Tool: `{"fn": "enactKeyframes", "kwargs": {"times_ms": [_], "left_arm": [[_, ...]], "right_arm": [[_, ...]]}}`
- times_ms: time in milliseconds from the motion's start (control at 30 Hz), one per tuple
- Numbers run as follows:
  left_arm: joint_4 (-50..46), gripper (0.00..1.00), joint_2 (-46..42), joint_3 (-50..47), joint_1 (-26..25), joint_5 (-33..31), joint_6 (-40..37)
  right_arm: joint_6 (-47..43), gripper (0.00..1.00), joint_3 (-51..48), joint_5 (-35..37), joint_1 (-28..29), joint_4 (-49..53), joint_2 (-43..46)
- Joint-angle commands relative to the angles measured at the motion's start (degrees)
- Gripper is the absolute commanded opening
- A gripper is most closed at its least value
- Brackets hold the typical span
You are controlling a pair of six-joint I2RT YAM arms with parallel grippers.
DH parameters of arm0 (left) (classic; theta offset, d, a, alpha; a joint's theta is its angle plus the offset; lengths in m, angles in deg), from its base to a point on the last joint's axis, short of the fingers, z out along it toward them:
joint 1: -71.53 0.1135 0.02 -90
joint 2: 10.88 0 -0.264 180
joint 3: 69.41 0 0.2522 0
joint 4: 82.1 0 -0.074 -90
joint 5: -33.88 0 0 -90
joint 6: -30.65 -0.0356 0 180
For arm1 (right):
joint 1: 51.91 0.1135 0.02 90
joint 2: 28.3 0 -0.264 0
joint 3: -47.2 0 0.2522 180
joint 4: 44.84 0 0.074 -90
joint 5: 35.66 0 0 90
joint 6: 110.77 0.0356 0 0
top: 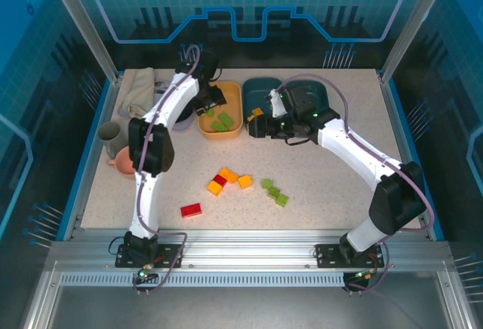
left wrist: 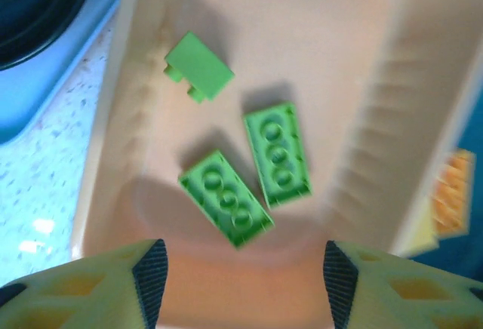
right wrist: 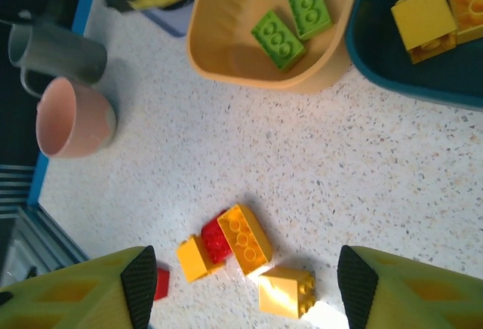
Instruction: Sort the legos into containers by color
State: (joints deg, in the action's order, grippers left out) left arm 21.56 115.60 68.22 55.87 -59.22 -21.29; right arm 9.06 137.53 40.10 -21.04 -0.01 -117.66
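1. My left gripper [left wrist: 245, 272] is open and empty above the orange-yellow tub [left wrist: 362, 57], where three green legos [left wrist: 226, 197] lie, one of them blurred.
2. My right gripper [right wrist: 245, 284] is open and empty over loose orange legos [right wrist: 245, 238]; its finger half hides a red lego [right wrist: 161, 284].

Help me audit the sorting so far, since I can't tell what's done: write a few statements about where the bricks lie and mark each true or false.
1. The orange-yellow tub holds three green bricks. True.
2. A red brick sits in that tub. False: the red brick lies on the table.
3. Some loose green bricks lie on the table. True.
4. The left end effector grips a green brick. False: its jaws stand open and empty above the tub.
5. A yellow brick lies in a teal tub. True.
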Motion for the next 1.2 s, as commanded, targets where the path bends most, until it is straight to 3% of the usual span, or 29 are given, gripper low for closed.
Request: {"fn": "enactKeyframes", "kwargs": {"times_ms": [0, 133, 267, 400, 567, 600, 633, 700, 1167], "left_arm": [[2.5, 0.63, -13.2, -9.2, -0.6, 1.7, 2.9], [5.9, 0.66, -28.1, -25.8, -0.6, 1.4, 5.1], [5.7, 0.68, -45.5, -42.4, -0.6, -1.0, 9.0], [1.8, 0.71, -64.9, -57.8, -0.9, -4.5, 16.9], [-7.9, 0.73, -83.7, -66.6, -0.9, -7.5, 23.4], [-9.8, 0.73, -85.8, -67.0, -0.9, -8.1, 23.8], [-11.8, 0.73, -87.9, -67.3, -0.9, -8.8, 24.4], [-14.2, 0.72, -90.7, -66.7, -0.9, -9.7, 25.0], [-19.5, 0.72, -97.5, -63.6, -0.9, -10.5, 25.6]], "right_arm": [[-5.4, 0.67, -1.5, 3.5, 4.1, 3.5, 3.3], [-8.3, 0.67, -3.5, 6.4, 9.8, 4.2, 4.1], [-14.9, 0.67, -2.1, 8.5, 19.6, 5.4, 2.2], [-21.0, 0.71, -1.4, 7.9, 29.4, 4.1, -2.0], [-26.7, 0.82, 3.8, 8.5, 36.1, 4.0, -11.7], [-27.6, 0.83, 6.0, 8.7, 36.8, 5.1, -14.3], [-28.4, 0.92, 8.4, 9.4, 37.5, 6.3, -17.2], [-29.2, 0.99, 12.3, 11.2, 38.3, 7.6, -22.0], [-29.5, 0.99, 29.9, 19.3, 39.5, 15.2, -41.2]]}}
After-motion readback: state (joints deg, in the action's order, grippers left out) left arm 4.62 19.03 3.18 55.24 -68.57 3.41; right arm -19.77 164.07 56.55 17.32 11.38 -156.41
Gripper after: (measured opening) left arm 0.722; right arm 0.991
